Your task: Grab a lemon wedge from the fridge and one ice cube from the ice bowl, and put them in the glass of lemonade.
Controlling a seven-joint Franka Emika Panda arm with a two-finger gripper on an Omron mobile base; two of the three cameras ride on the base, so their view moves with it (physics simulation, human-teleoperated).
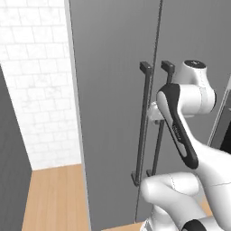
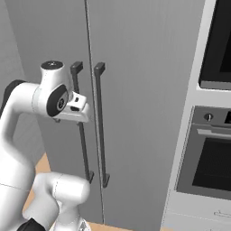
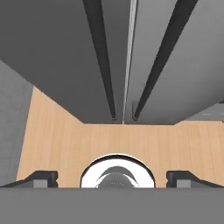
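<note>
my views are evenly and softly lit, rendered without glare; faint shading falls on the fridge doors; edges look slightly soft.

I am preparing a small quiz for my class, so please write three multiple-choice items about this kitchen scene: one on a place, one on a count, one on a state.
1. Where does the black-fronted oven tower stand in the right base view?
A. Right of the tall grey two-door fridge
B. Left of it
C. Behind the robot

2. How many long dark vertical bar handles does the fridge have?
A. One
B. Two
C. Four

3. What is the state of the fridge doors?
A. Both wide open
B. One removed
C. Both shut

Answers: 1 A, the oven fills the right edge beside the fridge. 2 B, one handle on each side of the centre seam. 3 C, both fronts lie flush, no shelves visible.
</note>
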